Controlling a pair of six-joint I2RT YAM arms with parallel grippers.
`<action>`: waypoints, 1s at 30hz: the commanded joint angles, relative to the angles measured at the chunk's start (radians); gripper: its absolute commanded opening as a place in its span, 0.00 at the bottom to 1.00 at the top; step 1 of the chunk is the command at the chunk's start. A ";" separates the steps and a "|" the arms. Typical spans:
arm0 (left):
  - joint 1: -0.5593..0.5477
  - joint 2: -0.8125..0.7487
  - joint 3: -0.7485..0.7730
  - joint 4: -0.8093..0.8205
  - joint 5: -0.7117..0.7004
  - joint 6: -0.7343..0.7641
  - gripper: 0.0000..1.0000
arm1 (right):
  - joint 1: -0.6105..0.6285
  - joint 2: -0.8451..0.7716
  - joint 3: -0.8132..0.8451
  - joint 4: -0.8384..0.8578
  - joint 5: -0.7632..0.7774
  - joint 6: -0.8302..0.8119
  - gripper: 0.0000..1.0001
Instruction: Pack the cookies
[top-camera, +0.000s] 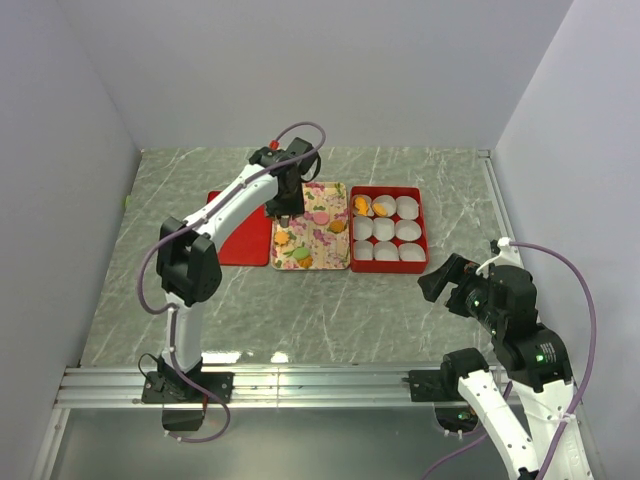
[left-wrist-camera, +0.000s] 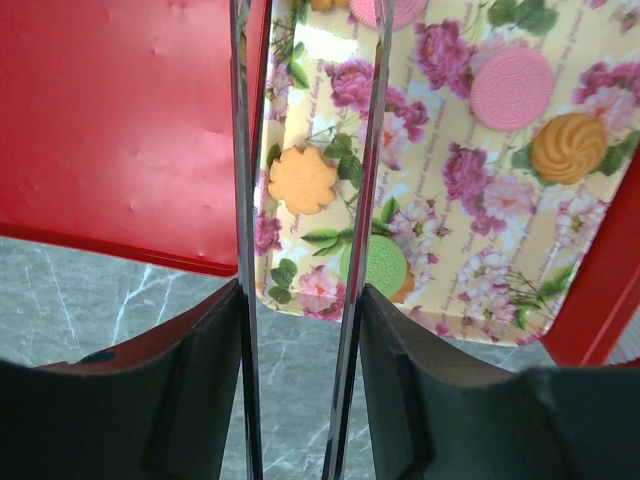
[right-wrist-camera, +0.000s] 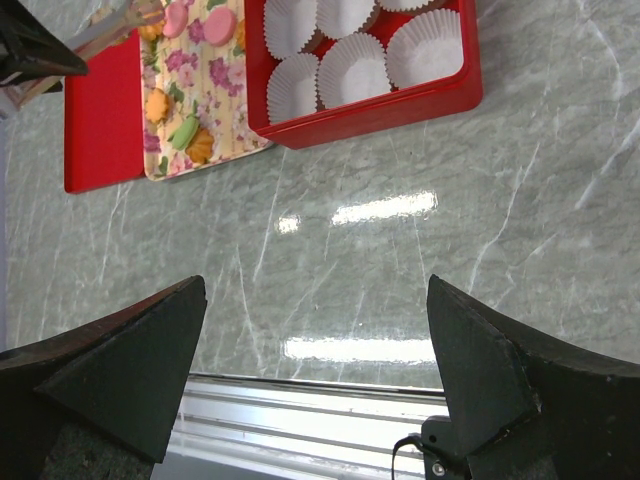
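Several small cookies lie on the floral tray (top-camera: 329, 190): an orange one (top-camera: 283, 238), a pink one (top-camera: 320, 217) and a green one (top-camera: 300, 256). Two orange cookies (top-camera: 362, 205) sit in paper cups in the red box (top-camera: 388, 268). My left gripper (top-camera: 285, 212) hangs over the tray's left edge, shut on metal tongs (left-wrist-camera: 243, 150). In the left wrist view the tong blades stand apart, framing an orange flower cookie (left-wrist-camera: 302, 180). A green cookie (left-wrist-camera: 380, 265) and a pink cookie (left-wrist-camera: 511, 88) lie to the right. My right gripper (top-camera: 432, 283) is open and empty, near the right of the box.
A flat red lid (top-camera: 232, 240) lies left of the tray. White pleated paper cups (right-wrist-camera: 350, 68) fill the red box (right-wrist-camera: 370, 115). The aluminium rail (top-camera: 300, 385) runs along the table's near edge. Grey walls enclose three sides.
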 joint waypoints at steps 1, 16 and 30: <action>0.002 0.020 0.045 -0.016 -0.002 0.015 0.52 | 0.007 0.010 -0.006 0.044 0.002 -0.002 0.98; 0.042 0.011 0.003 -0.018 -0.015 0.001 0.47 | 0.013 0.018 -0.009 0.047 0.002 -0.005 0.98; 0.051 -0.022 -0.076 0.007 -0.007 -0.005 0.41 | 0.021 0.015 -0.010 0.048 0.002 -0.005 0.98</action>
